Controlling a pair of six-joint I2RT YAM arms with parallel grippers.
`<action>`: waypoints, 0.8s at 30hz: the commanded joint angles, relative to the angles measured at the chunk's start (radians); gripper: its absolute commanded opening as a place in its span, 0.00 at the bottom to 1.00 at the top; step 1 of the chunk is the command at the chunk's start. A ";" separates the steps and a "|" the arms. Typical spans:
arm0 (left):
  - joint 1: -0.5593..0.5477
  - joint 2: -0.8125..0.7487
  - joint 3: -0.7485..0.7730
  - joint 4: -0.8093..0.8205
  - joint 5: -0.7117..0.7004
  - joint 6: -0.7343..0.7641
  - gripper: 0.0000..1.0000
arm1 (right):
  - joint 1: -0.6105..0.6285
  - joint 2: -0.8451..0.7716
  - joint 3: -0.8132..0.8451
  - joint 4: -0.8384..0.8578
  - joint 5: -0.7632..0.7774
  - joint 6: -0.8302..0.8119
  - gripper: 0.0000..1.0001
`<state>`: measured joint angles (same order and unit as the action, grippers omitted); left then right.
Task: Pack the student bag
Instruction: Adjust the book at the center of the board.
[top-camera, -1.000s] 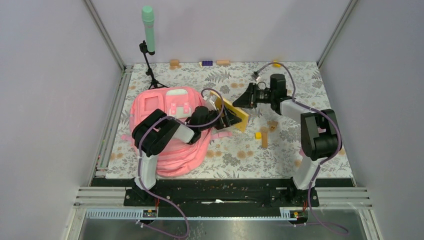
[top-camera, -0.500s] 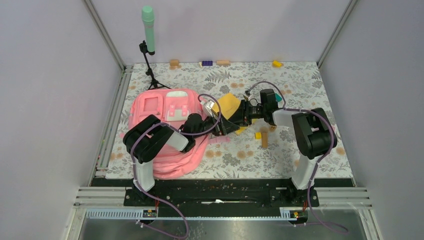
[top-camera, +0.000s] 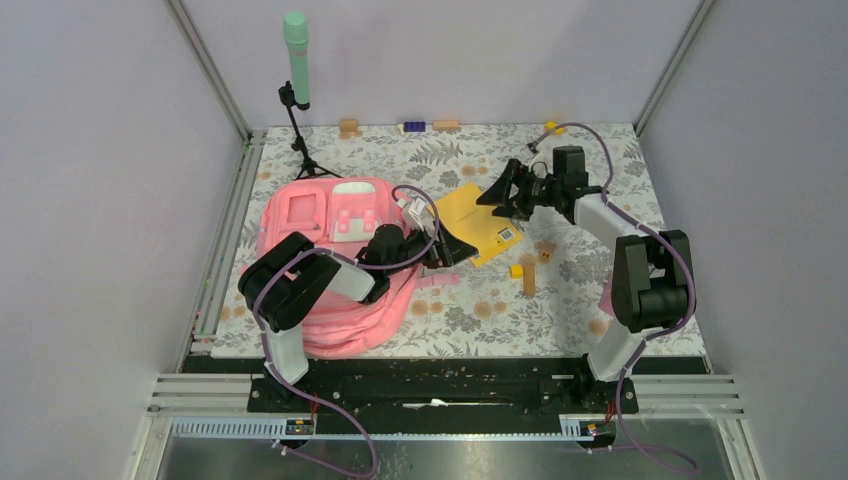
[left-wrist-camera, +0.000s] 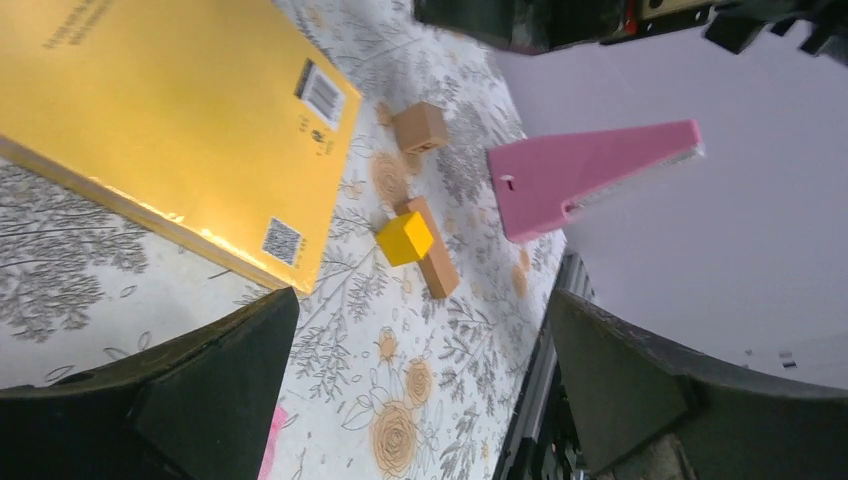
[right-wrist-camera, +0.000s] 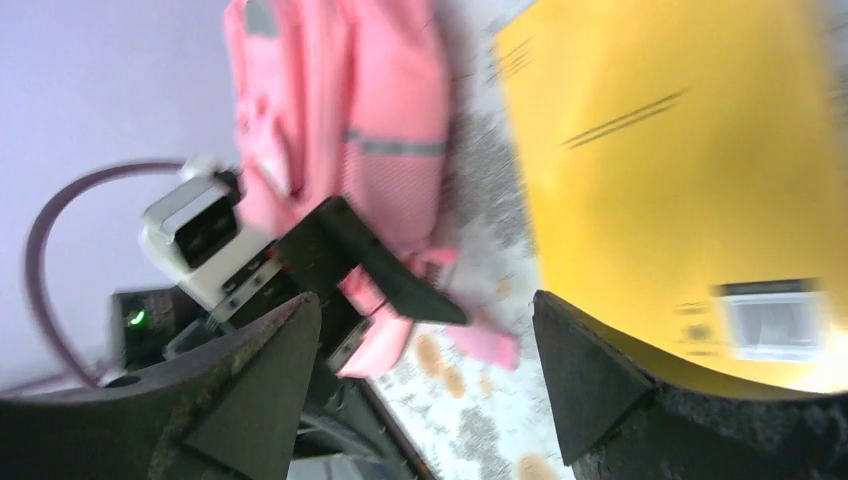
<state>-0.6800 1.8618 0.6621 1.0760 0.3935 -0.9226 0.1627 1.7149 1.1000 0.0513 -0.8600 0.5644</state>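
Note:
The student bag (top-camera: 300, 215) is a big pink backpack lying at the left of the floral table; the right wrist view shows its strapped side (right-wrist-camera: 350, 110). A yellow book (top-camera: 478, 212) lies flat to its right, also seen as a yellow book (left-wrist-camera: 170, 130) and yellow book (right-wrist-camera: 680, 180) by the wrists. My left gripper (top-camera: 455, 248) is open just off the book's near-left corner, with nothing between its fingers (left-wrist-camera: 200, 400). My right gripper (top-camera: 497, 195) hangs open over the book's far edge, empty, its fingers (right-wrist-camera: 600, 390) spread wide.
A yellow cube (left-wrist-camera: 404, 238) and wooden blocks (left-wrist-camera: 432, 262) lie right of the book. A pink triangular piece (left-wrist-camera: 580, 170) stands further right. A green microphone on a stand (top-camera: 298, 60) is at the back left. Small blocks (top-camera: 414, 126) line the far edge.
The right gripper opened and let go of the yellow book, which now lies flat on the table. The right arm pulled back toward the far right. The left gripper stayed open.

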 joint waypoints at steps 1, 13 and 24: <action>0.004 -0.060 0.087 -0.222 -0.130 0.029 0.99 | -0.068 0.084 0.167 -0.280 0.171 -0.205 0.85; -0.001 0.022 0.381 -0.753 -0.325 0.047 0.99 | -0.119 0.386 0.475 -0.586 0.275 -0.329 0.88; -0.007 0.101 0.410 -0.791 -0.329 0.014 0.99 | -0.042 0.461 0.518 -0.739 0.262 -0.379 0.99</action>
<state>-0.6804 1.9343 1.0405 0.3099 0.0784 -0.9062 0.0662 2.1616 1.6215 -0.6003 -0.5903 0.2249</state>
